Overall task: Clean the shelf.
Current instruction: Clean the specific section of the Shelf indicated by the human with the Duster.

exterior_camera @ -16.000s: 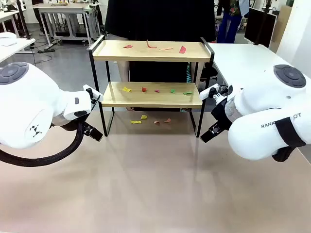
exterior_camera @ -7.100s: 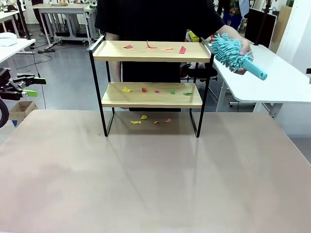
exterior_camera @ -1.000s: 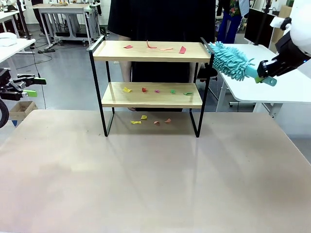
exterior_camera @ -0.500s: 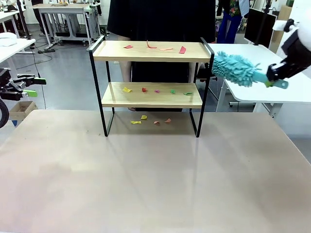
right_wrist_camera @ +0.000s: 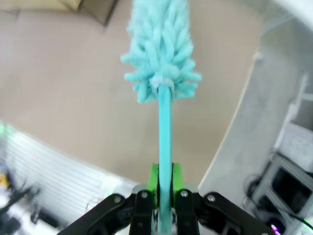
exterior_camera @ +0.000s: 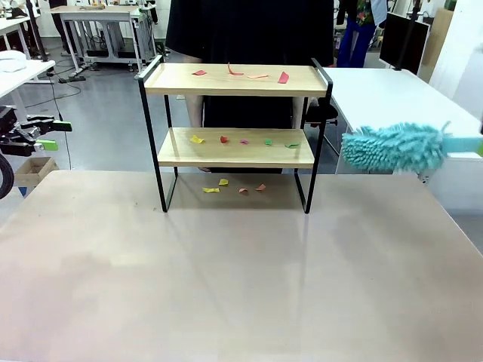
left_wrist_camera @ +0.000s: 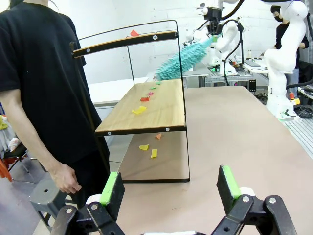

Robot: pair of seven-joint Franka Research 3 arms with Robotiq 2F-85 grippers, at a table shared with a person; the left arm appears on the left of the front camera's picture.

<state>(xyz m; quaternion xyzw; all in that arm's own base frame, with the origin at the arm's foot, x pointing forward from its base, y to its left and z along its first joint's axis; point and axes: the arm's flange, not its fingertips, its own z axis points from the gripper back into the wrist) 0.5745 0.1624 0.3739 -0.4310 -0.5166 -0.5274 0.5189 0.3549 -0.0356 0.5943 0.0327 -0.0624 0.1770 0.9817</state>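
- Up close, the right gripper (right_wrist_camera: pixel 165 178) is pressed together on the thin handle of a turquoise duster (exterior_camera: pixel 392 147), pinching it near the butt end. The fluffy head points away from the fingers.
- The duster looks soft and very light. Held this far back, its head will likely flex and wobble.
- The left gripper (left_wrist_camera: pixel 169 185) is spread wide and holds nothing, off the table's left edge.
- The shelf (exterior_camera: pixel 226 156) stands near the far edge of the table (exterior_camera: pixel 226 286), about midway along it. The duster hangs beyond its right end, not touching it.
- Paper scraps (exterior_camera: pixel 283 77) lie on both boards and on the table beneath.
- The shelf looks stiff but light on its thin frame, so a hard push could slide or tip it. An end rail seems the place to steady it.
- Raised end rails close off both ends, while the long front edges are open. A person (exterior_camera: pixel 249 30) stands close behind; the table in front gives free room.
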